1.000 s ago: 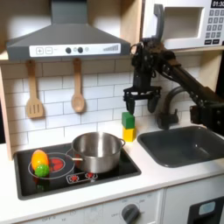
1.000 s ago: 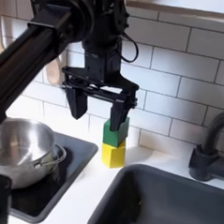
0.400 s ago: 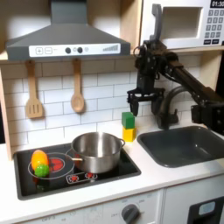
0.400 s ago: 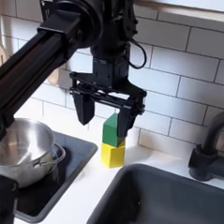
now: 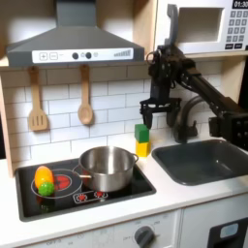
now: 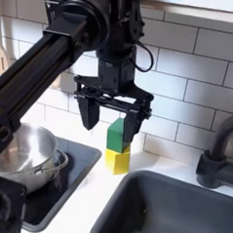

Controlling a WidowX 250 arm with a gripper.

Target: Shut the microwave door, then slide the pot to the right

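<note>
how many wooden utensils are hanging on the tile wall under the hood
2: a slotted spatula at the first exterior view's left and a spoon just right of it, both above the stove. None seems hidden.

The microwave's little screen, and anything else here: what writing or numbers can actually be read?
"01:30" on the microwave display, at the first exterior view's edge.
Keypad buttons: marks too small to read.
Range hood control panel: symbols blurred, unreadable.
Stove front markings: red marks, unreadable.

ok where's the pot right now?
In the first exterior view, the pot sits on the stovetop, right of the yellow-and-orange toy, left of the sink.
</note>
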